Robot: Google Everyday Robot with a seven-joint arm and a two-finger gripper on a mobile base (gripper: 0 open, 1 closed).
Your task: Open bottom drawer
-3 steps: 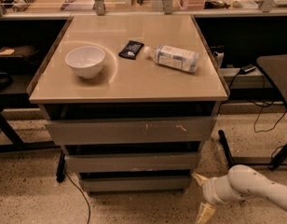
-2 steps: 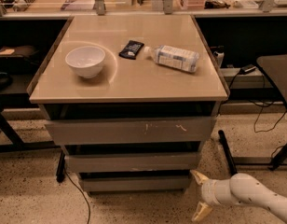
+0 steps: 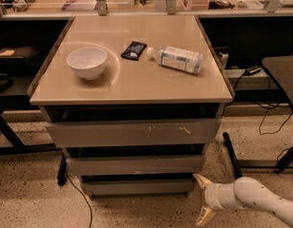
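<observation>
Nearest the camera, at the lower right, the gripper [image 3: 203,198] is seen low over the speckled floor [image 3: 32,203], carried on a rounded, cream-coloured arm [image 3: 253,199]. Its two pale, tapered fingers are spread wide apart, one above the other, and nothing is held between them. The upper fingertip is placed just beside the right end of the bottom drawer [image 3: 137,186], though contact cannot be confirmed.

The bottom drawer is found at the foot of the cabinet, close to the floor. It is the slimmest of three, with a plain, flat grey front without a handle. Its inside is hidden, so any contents cannot be told. A thin black cable [image 3: 84,203] is laid across the floor by its left end.

Above it, a wider grey drawer front [image 3: 134,165] is stacked, and over that the tallest front [image 3: 132,133], marked with pale scratches near its middle. Dark gaps are left between the fronts.

The cabinet is topped by a smooth, glossy beige tabletop [image 3: 132,87] with a raised edge. On its left a round white bowl [image 3: 87,62] is set upright, and nothing is seen inside it. Further right a clear plastic bottle [image 3: 177,58] with a pale label is laid on its side. A small black packet [image 3: 134,50] is placed between bowl and bottle, slightly further back.
</observation>
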